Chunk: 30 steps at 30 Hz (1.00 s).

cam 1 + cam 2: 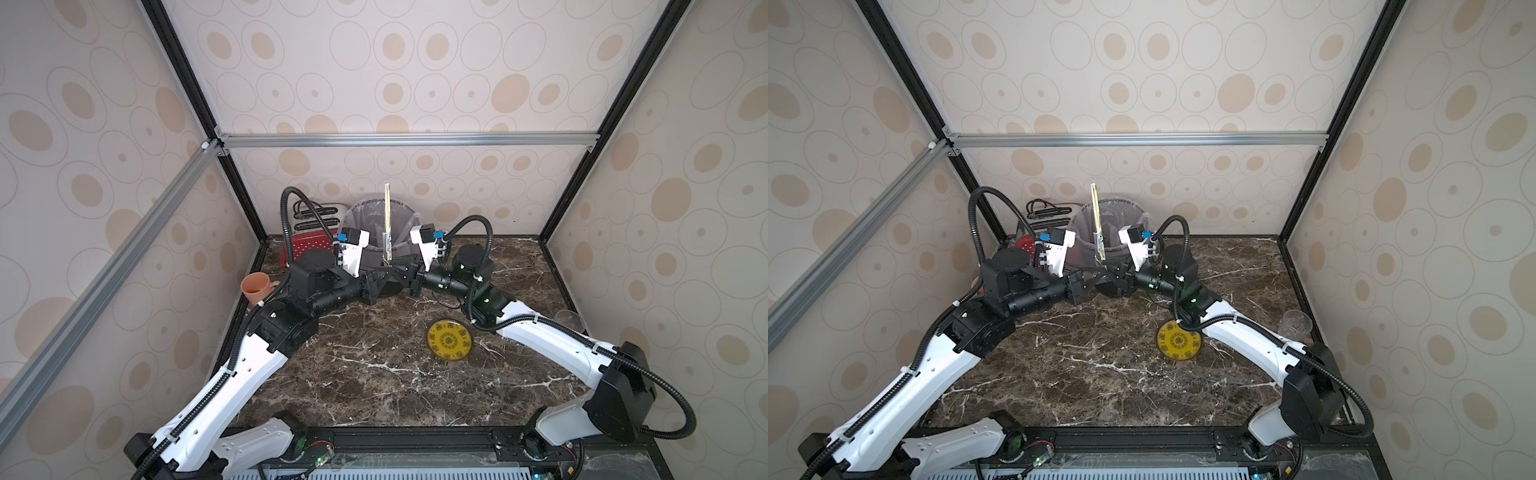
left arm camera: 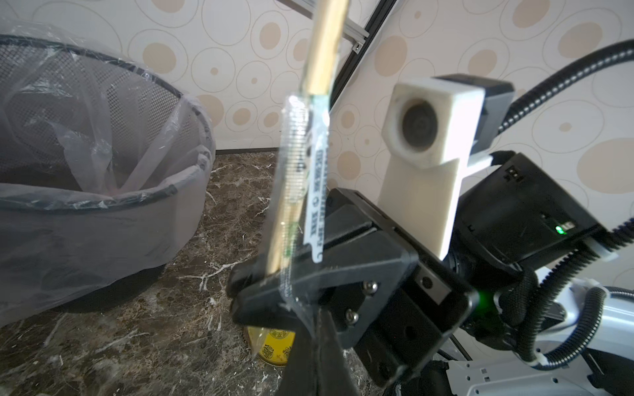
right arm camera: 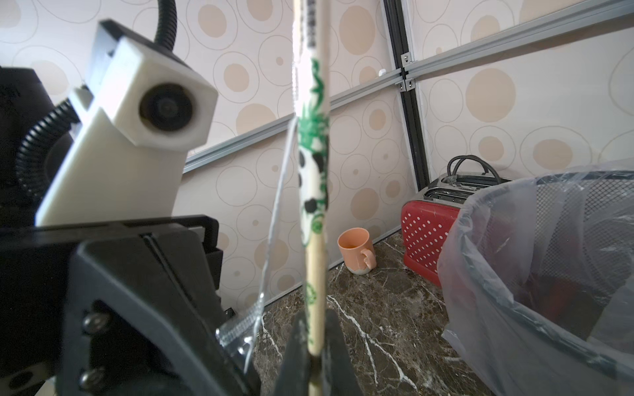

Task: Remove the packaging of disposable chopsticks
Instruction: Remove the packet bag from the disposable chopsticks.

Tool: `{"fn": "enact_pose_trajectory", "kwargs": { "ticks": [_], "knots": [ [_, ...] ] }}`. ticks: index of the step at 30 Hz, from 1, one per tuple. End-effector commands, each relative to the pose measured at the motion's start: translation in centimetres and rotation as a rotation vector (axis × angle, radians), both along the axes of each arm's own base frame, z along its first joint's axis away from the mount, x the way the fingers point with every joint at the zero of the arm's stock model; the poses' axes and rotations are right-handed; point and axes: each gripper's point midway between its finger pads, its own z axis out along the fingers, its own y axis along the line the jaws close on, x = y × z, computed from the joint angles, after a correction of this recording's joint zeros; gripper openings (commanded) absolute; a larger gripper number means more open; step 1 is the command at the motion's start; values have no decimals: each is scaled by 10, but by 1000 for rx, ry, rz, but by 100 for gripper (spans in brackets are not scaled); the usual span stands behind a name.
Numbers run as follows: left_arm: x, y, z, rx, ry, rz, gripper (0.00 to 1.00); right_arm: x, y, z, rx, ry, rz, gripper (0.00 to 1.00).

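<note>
Two pinches set (left claw [image 2: 317, 322] on the packaging [image 2: 302, 164], right claw [image 3: 315, 346] on the disposable chopsticks [image 3: 316, 267]): draw packaging straight off, away from right claw.

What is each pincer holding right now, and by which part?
The right pincer clamps the disposable chopsticks by their lower end and holds them upright. The left pincer pinches the loose bottom edge of the packaging.

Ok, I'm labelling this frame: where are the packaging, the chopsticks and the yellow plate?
packaging [image 2: 302, 154]: left wrist view, printed middle of the sleeve.
chopsticks [image 2: 324, 51]: left wrist view, bare wood above the sleeve.
yellow plate [image 1: 449, 341]: in a top view, patterned centre.
</note>
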Motion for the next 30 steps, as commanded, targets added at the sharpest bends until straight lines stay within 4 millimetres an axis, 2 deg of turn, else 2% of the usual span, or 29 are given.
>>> {"fn": "enact_pose_trajectory", "kwargs": {
  "ticks": [1,5,10,11,12,13,15,21,24,26,30],
  "knots": [
    [-9,-1,3,-33,21,-15,0,2,-3,28,59,-65,-21,0],
    [-15,-5,-4,-26,36,-30,0,3,-5,31,59,-77,-34,0],
    [-20,3,-11,10,47,-11,0,2,-5,29,58,-71,-31,0],
    [-21,7,-11,25,44,-4,17,1,-4,28,56,-68,-27,0],
    [-22,12,-7,42,27,11,47,0,-5,27,55,-67,-24,0],
    [-23,18,0,61,5,36,57,0,-5,25,53,-61,-23,0],
    [-22,30,17,88,-47,78,66,-1,-4,22,52,-53,-16,0],
    [-15,40,68,122,-173,112,75,-8,-3,8,29,-23,3,0],
    [-3,34,92,85,-238,111,76,-12,-2,4,30,-8,21,0],
    [6,28,105,62,-276,108,73,-16,-1,4,38,1,43,0],
    [28,26,123,47,-298,146,58,-21,-2,6,43,8,55,0]
  ]
}}
